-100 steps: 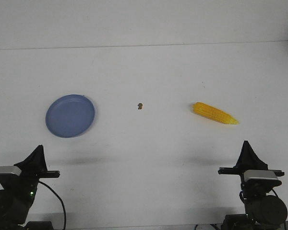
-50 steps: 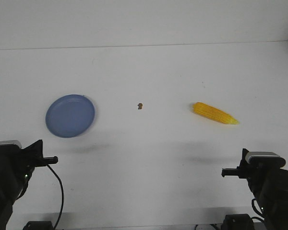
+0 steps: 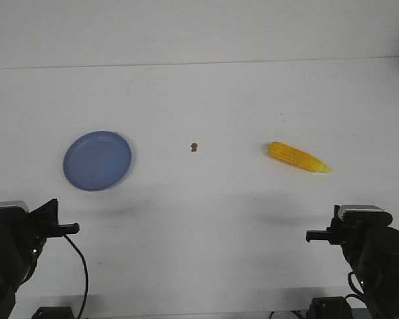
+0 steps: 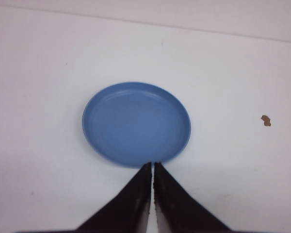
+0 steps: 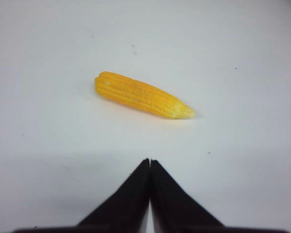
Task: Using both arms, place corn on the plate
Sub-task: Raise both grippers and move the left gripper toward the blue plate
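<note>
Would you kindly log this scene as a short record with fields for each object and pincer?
corn: lying on the table, robot's right side, tip pointing right, untouched
plate: on the table, robot's left side, nothing on it
speck: small, brown, between plate and corn
left pincer: shut, holding nothing, pointing toward the plate
right pincer: shut, holding nothing, pointing toward the corn
task state: corn not yet on plate
</note>
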You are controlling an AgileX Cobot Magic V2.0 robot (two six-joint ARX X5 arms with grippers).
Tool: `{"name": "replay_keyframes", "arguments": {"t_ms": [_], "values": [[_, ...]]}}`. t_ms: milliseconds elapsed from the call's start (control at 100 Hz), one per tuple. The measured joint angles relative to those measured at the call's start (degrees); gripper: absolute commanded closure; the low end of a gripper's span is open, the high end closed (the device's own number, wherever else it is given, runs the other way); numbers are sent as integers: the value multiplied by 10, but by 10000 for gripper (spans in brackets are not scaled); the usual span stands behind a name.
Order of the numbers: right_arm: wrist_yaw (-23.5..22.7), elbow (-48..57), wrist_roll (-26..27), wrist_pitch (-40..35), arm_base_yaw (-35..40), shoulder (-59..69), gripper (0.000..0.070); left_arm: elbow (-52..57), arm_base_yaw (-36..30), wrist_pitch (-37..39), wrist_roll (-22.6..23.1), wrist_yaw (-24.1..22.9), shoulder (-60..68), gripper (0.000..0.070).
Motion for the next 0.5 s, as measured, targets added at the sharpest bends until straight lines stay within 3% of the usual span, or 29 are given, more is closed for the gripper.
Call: {"name": "replay_keyframes", "arguments": {"t_ms": [90, 130, 230, 290, 500], "values": [[0, 0, 1, 0, 0, 0, 683, 0, 0, -17, 0, 0, 0, 670], [0, 0, 1, 0, 0, 0, 653, 0, 0, -26, 0, 0, 0, 625], [0, 0, 1, 0, 0, 0, 436, 0, 0, -43, 0, 0, 0, 426], [0, 0, 1, 0, 0, 0, 326, 0, 0, -45, 0, 0, 0, 360], [0, 0, 1, 0, 0, 0, 307, 0, 0, -45, 0, 0, 0, 352]]}}
